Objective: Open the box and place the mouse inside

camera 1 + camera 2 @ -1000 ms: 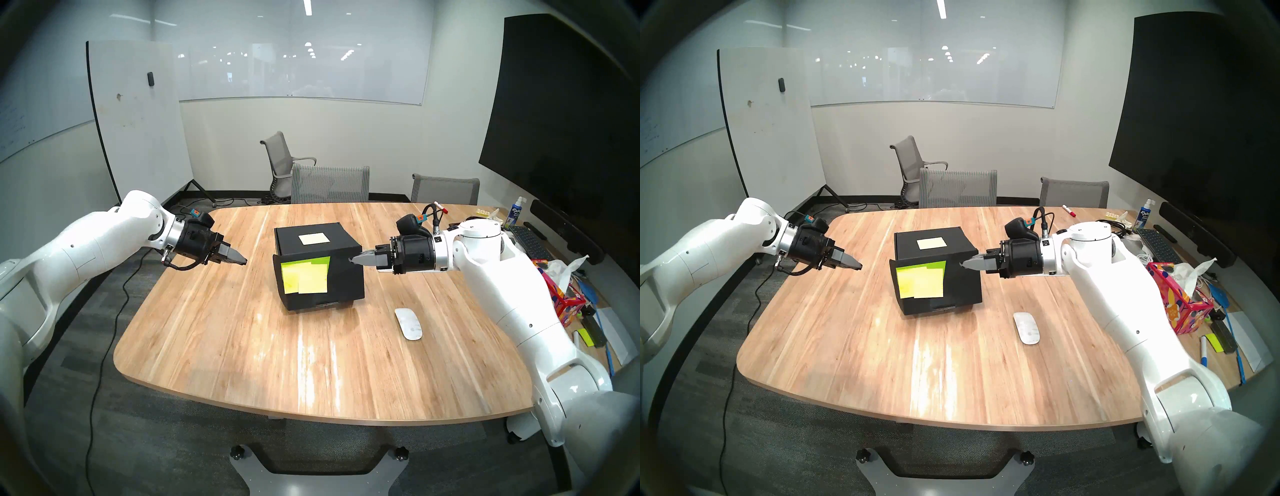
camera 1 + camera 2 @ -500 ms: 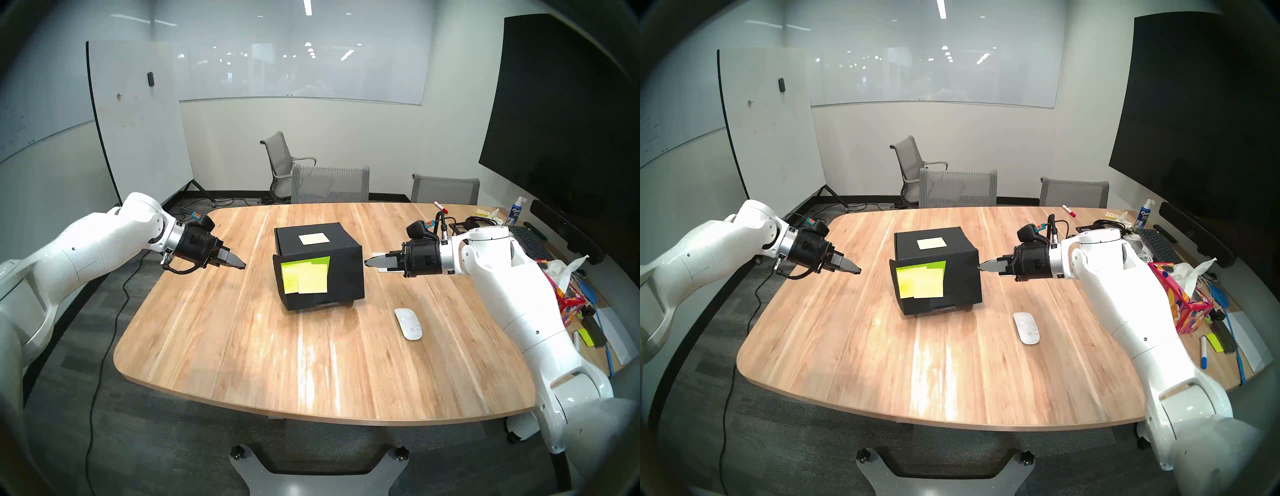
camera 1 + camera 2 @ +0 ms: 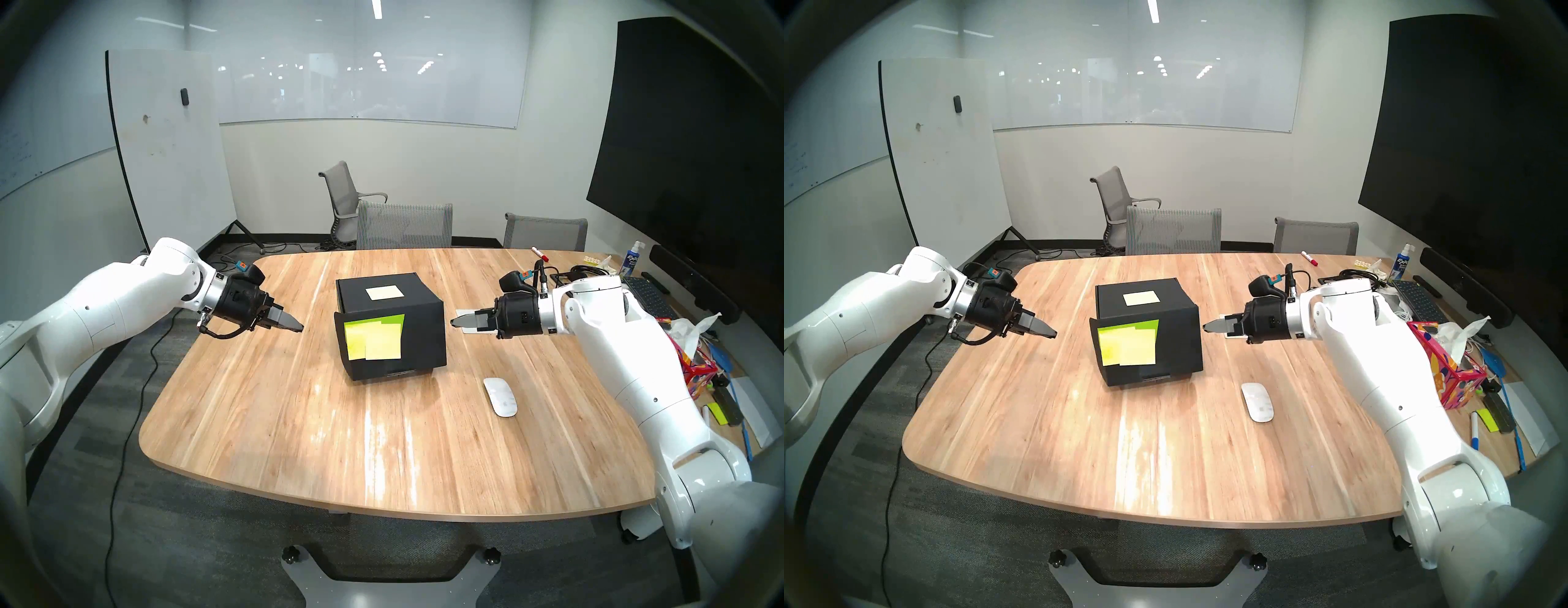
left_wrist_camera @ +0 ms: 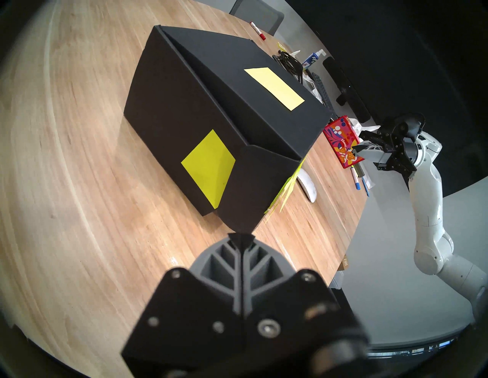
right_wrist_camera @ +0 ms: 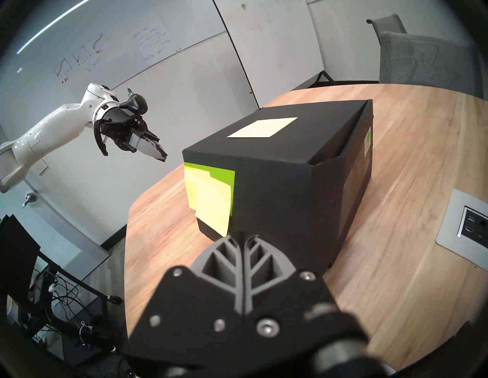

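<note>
The black box (image 3: pixel 418 335) stands closed in the middle of the wooden table (image 3: pixel 297 424), a pale label on its lid and yellow-green sticky notes (image 3: pixel 373 339) on its front flap. The white mouse (image 3: pixel 500 397) lies on the table to the box's front right, also seen as the mouse (image 3: pixel 1258 402). My left gripper (image 3: pixel 300 328) hangs shut and empty a short way left of the box. My right gripper (image 3: pixel 453 323) is shut and empty just right of the box, a small gap from its side. The wrist views show the box (image 4: pixel 211 110) and the box (image 5: pixel 277 190) close ahead.
Clutter fills the table's right edge: a red floral tissue box (image 3: pixel 1446 373), a keyboard (image 3: pixel 647 297), cables, a spray bottle (image 3: pixel 632 259), pens. A red marker (image 3: pixel 539 253) lies at the far edge. A socket panel (image 5: pixel 464 224) is set in the table. Grey chairs (image 3: pixel 403 225) stand behind.
My right gripper has drawn back to the right, from in front of the box's right side to just clear of it. The left gripper has barely shifted. Box and mouse have not moved.
</note>
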Controlling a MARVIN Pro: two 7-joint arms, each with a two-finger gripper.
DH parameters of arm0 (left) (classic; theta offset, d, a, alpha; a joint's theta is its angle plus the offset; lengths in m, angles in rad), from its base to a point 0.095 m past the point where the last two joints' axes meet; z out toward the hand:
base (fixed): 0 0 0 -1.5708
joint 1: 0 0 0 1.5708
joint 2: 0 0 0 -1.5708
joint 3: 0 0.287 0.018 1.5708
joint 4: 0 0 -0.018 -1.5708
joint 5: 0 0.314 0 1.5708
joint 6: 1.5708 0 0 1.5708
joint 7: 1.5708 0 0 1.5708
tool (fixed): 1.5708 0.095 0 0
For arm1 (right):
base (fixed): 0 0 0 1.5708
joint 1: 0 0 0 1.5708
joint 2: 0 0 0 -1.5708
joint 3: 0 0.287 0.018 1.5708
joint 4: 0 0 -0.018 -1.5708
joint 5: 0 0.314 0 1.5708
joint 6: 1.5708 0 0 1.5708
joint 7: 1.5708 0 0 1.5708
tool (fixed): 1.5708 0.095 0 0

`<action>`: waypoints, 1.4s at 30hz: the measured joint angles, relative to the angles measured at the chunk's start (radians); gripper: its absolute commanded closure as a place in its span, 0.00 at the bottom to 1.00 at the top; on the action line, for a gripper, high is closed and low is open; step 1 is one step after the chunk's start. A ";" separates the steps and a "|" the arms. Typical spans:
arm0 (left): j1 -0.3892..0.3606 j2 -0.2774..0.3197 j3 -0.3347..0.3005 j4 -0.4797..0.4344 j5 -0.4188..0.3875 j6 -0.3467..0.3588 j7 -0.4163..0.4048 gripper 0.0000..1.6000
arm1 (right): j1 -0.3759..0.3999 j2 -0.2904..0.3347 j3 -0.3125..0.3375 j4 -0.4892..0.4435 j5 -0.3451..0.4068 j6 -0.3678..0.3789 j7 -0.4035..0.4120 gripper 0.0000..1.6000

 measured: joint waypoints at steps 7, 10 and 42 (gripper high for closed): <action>0.003 0.002 0.003 -0.004 0.000 -0.003 -0.003 1.00 | -0.002 0.000 0.007 0.001 0.005 0.008 -0.009 1.00; 0.003 0.002 0.004 -0.004 0.000 -0.004 -0.004 1.00 | -0.012 -0.001 0.019 -0.008 0.012 0.016 -0.016 1.00; 0.007 0.000 0.012 -0.005 0.001 -0.024 -0.022 1.00 | -0.381 -0.028 0.225 -0.419 0.103 0.158 -0.183 0.00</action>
